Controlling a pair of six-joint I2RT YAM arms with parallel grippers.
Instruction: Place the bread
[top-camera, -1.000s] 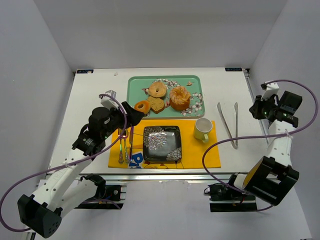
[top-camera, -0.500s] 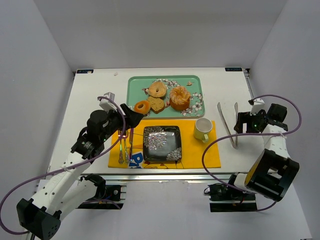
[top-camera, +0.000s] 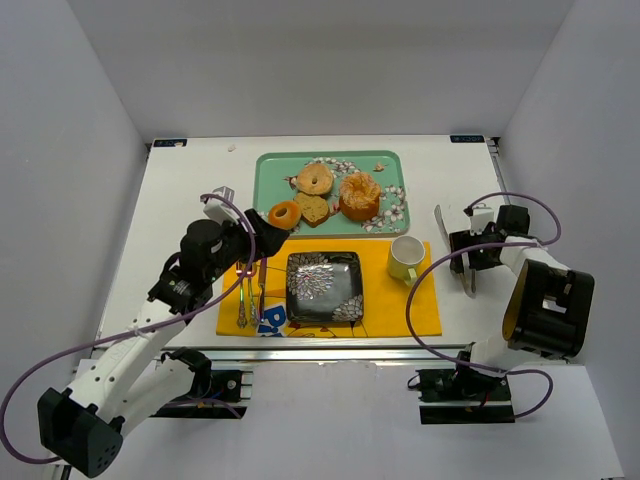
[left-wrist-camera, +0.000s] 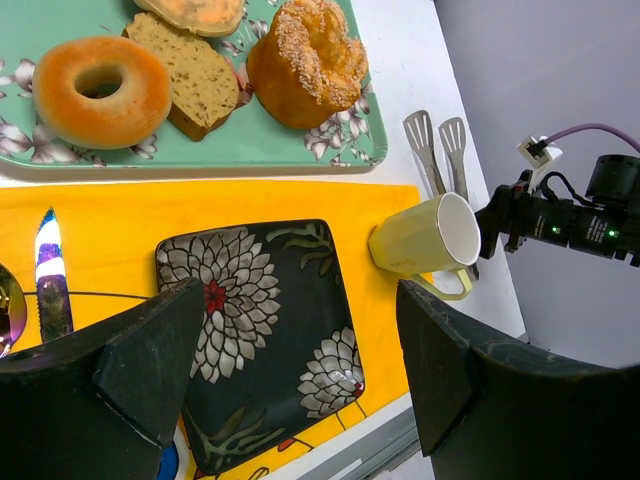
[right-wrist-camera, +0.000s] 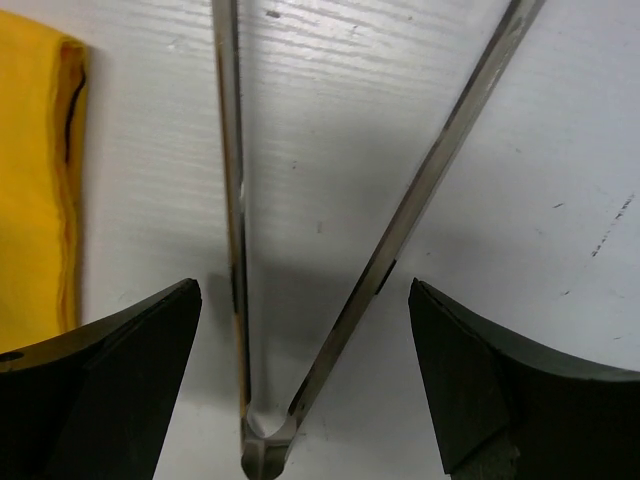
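Looking down from the top external view: the teal tray (top-camera: 266, 185) sits at the far middle of the white table (top-camera: 190, 190) and holds all the bread: a bagel (top-camera: 315, 179), a sugared cake (top-camera: 360, 195), a bread slice (top-camera: 313, 208) and a ring doughnut (top-camera: 285, 214) at the tray's near left edge. Just in front lies a yellow placemat (top-camera: 425, 310) with a black floral plate (top-camera: 324, 286) in the middle, a pale cup (top-camera: 404, 258) on its right part and cutlery (top-camera: 245, 295) on its left part. The left gripper (top-camera: 266, 234) hangs over the mat's far left corner, beside the doughnut, holding nothing. The tongs (top-camera: 441, 222) lie flat on the table right of the mat, arms spread in a V, and the right gripper (top-camera: 468, 250) is low over them. Left wrist view: left gripper (left-wrist-camera: 300, 300) fingers wide apart above the plate (left-wrist-camera: 250, 290), nothing between them; the bread slice (left-wrist-camera: 185, 75) rests on the tray (left-wrist-camera: 200, 160) between the doughnut (left-wrist-camera: 100, 75) and the cake (left-wrist-camera: 305, 65), and the cup (left-wrist-camera: 425, 240) stands upright on the mat. Right wrist view: right gripper (right-wrist-camera: 300, 300) fingers spread wide either side of the tongs (right-wrist-camera: 235, 200), near the hinge end; both arms lie splayed, not pinched; whether the fingers touch the metal cannot be told. The mat's edge (right-wrist-camera: 35, 180) shows at left.
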